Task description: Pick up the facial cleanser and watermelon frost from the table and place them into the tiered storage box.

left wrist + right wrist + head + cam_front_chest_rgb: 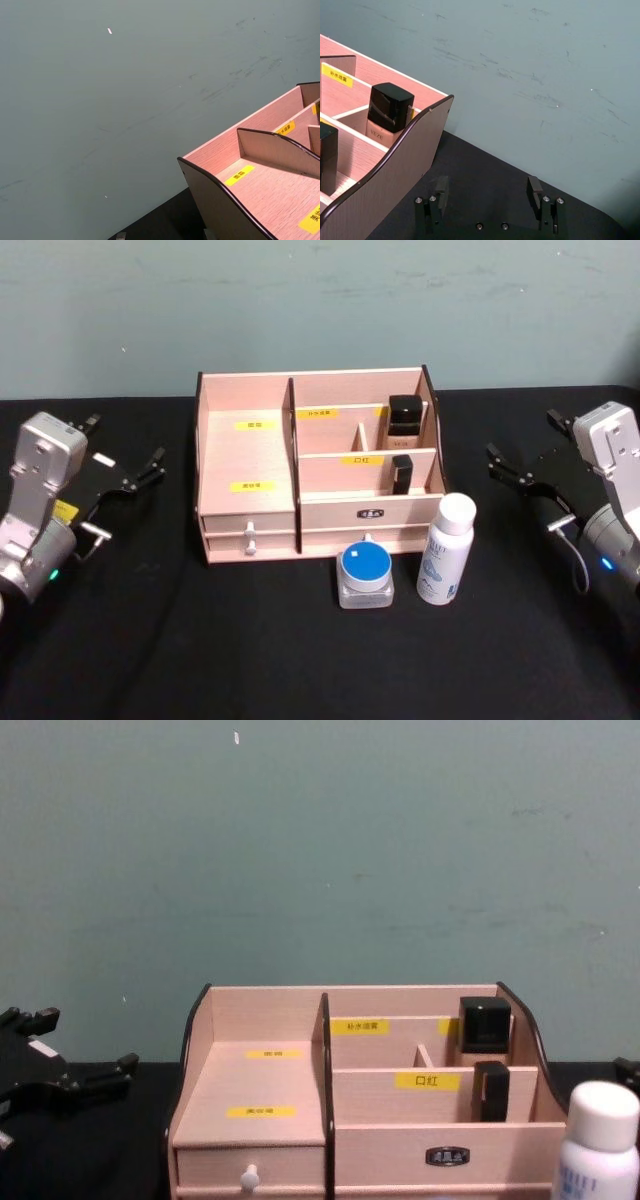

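The facial cleanser [447,550], a white bottle with blue print, stands upright on the black table just in front of the tiered storage box [250,455], at its right end; its top also rises in the chest view [598,1140]. Left of it sits the watermelon frost [365,575], a small clear jar with a blue lid. My left gripper [140,475] hovers open to the left of the box, empty. My right gripper [500,468] is open to the right of the box, and its two fingers stand wide apart in the right wrist view [487,192].
Two black-capped cosmetics [405,415] [401,473] stand in the box's right compartments. The box's left stepped shelf [260,185] is bare. A teal wall rises behind the table. Black tabletop lies open in front of the box and at both sides.
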